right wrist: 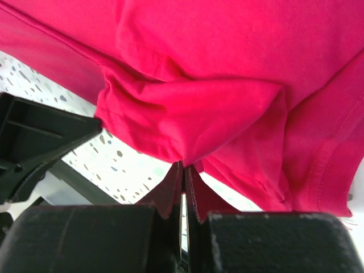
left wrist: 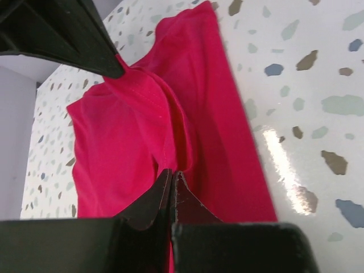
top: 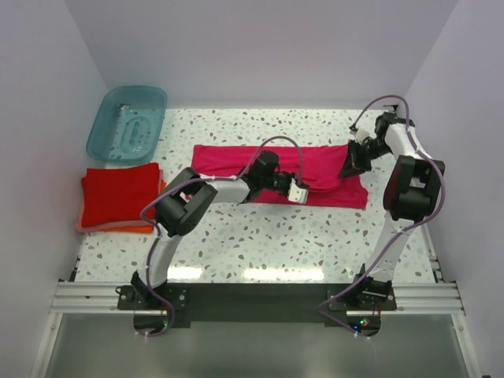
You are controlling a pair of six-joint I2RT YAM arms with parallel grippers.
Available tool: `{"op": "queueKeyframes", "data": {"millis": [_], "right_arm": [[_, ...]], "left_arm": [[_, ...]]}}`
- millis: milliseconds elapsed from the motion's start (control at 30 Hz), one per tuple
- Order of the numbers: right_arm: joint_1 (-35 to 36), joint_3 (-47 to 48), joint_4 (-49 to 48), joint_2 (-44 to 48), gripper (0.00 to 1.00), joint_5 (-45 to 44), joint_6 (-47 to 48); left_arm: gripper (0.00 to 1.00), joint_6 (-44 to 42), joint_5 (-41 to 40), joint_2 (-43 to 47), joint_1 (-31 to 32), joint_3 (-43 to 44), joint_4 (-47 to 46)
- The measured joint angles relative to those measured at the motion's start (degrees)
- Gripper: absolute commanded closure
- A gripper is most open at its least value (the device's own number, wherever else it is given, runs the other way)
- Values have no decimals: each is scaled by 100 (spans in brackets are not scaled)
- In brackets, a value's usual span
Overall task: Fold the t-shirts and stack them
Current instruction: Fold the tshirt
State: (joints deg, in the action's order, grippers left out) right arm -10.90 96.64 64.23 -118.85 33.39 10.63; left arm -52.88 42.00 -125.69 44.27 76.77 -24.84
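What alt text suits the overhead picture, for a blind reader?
A magenta-pink t-shirt lies spread on a speckled table, pinched by the left pincer at its near edge, the right pincer at its right end. Folded red and orange shirts lie stacked at left, a teal tub behind.

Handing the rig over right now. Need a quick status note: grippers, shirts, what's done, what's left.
Left gripper: shut on the pink shirt, near its middle.
Right gripper: shut on the pink shirt at its right end.
Pink shirt: a long, partly folded band across the table.
Done: red shirt folded, on top of the folded orange shirt at the table's left edge, in front of the teal tub.
Left: finish folding the pink shirt and stack it on the red one.
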Motion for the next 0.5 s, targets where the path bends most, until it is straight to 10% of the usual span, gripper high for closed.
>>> {"op": "queueKeyframes", "data": {"millis": [500], "right_arm": [[142,1381,212,-776,100,232,334]], "left_arm": [[100,1091,-321,9,-404,37,-1016]]}}
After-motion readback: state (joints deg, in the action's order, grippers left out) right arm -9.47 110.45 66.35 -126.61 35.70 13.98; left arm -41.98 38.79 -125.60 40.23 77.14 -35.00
